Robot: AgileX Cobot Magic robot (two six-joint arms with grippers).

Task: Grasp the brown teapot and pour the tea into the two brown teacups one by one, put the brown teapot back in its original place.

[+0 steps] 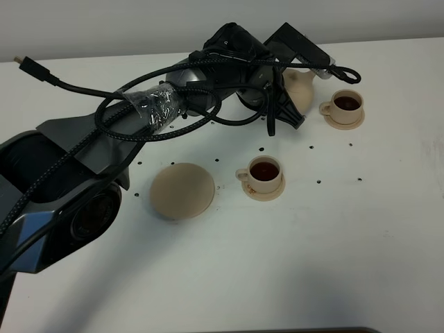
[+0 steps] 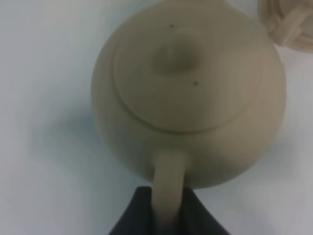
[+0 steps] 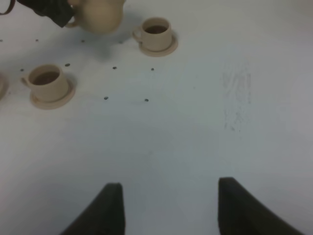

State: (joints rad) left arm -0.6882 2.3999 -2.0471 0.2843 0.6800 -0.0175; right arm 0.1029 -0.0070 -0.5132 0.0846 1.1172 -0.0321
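Teapot (image 2: 188, 93) held by its loop handle in the left pincer (image 1: 290, 111), far side of the tabletop (image 1: 333, 250), just left of the farther teacup (image 1: 345, 105). Seen from the left wrist camera: round beige body, lid with a knob on top, handle running down between the two dark fingers (image 2: 132, 218), which clench it from both sides. In the high view only a slice of the pot shows (the rest hidden behind the arm and its black cables). Cannot tell from these views whether the pot stands on the tabletop or hangs above it.

Farther teacup on its small saucer, dark liquid inside, handle pointing left toward the pot. Nearer teacup (image 1: 264, 173) also on its small saucer, also holding dark liquid, standing nearer the middle of the tabletop, well apart from the first cup. Large flat saucer (image 1: 182, 191) bare, left of the nearer cup, well apart from the pot.

Right pincer (image 3: 168, 208) released, its two dark fingers spread wide above bare tabletop, well apart from cups and pot (not visible in the high view).
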